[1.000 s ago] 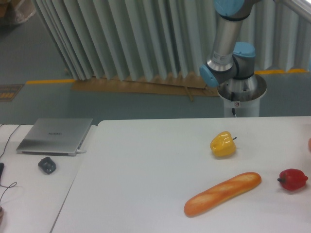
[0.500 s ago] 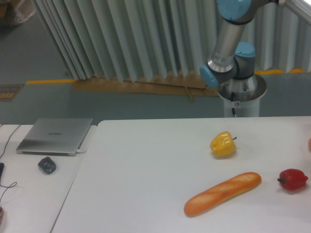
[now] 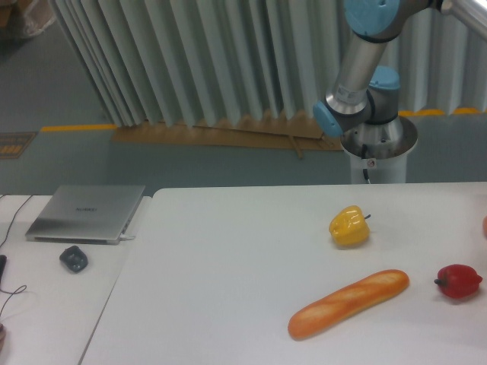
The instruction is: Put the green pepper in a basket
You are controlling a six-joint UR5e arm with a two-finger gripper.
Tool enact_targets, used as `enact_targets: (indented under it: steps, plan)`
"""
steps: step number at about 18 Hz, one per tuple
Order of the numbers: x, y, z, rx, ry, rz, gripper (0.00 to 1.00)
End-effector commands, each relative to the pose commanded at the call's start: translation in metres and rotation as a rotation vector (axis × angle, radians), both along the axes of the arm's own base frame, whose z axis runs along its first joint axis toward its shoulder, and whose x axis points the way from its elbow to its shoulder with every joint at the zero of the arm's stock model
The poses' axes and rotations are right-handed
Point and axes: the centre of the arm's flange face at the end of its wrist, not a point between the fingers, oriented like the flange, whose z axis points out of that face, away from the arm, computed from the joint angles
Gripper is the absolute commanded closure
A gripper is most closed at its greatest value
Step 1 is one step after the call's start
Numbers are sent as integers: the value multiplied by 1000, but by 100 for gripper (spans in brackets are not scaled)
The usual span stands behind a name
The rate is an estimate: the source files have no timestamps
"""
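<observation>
No green pepper and no basket show in this view; both are out of view. Only the base and lower links of my arm (image 3: 358,114) show at the back right, behind the table, rising out of the top of the frame. My gripper is out of view.
On the white table (image 3: 228,266) lie a yellow pepper (image 3: 349,226), a bread loaf (image 3: 348,303) and a red pepper (image 3: 459,280) at the right. A closed laptop (image 3: 86,213) and a dark mouse (image 3: 74,259) lie on the left table. A small red thing shows at the right edge (image 3: 485,226).
The arm's upper link has shifted slightly down and to the right. Nothing on the table has moved.
</observation>
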Motion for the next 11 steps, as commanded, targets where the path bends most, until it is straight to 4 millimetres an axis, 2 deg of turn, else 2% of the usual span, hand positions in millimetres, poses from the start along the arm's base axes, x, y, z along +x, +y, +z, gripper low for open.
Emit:
enact_targets:
  steps: [3, 4, 7, 9, 11]
  plan:
    - [6, 1, 6, 0, 6, -23, 0]
    - [12, 6, 9, 5, 3, -32, 0]
    - [47, 23, 35, 30, 11, -62, 0]
    - [58, 30, 45, 31, 12, -78, 0]
    - [62, 32, 47, 34, 7, -82, 0]
